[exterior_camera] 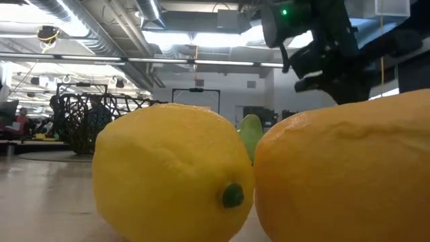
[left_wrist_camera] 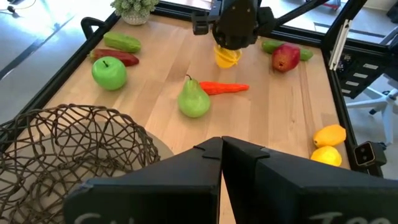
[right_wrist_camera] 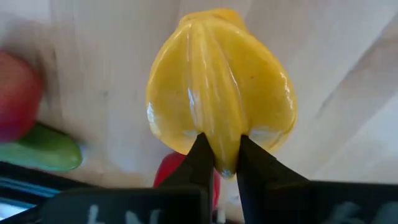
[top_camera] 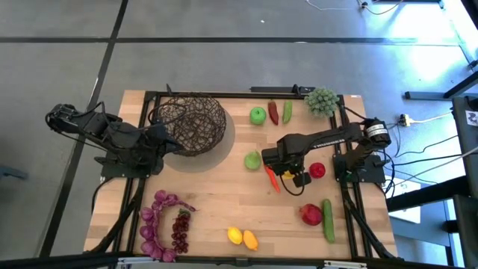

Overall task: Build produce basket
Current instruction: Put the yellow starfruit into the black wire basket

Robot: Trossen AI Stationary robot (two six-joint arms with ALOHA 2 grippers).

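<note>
The left gripper [top_camera: 166, 136] is waiting pressed shut right beside the basket [top_camera: 196, 122]. Far off to the basket's right, the right gripper [right_wrist_camera: 220, 163] is pinching a yellow star fruit [right_wrist_camera: 219, 86] by its thin end, fat end pointing away. The star fruit needs carrying left, past the pear [top_camera: 252, 160], to the basket.
</note>
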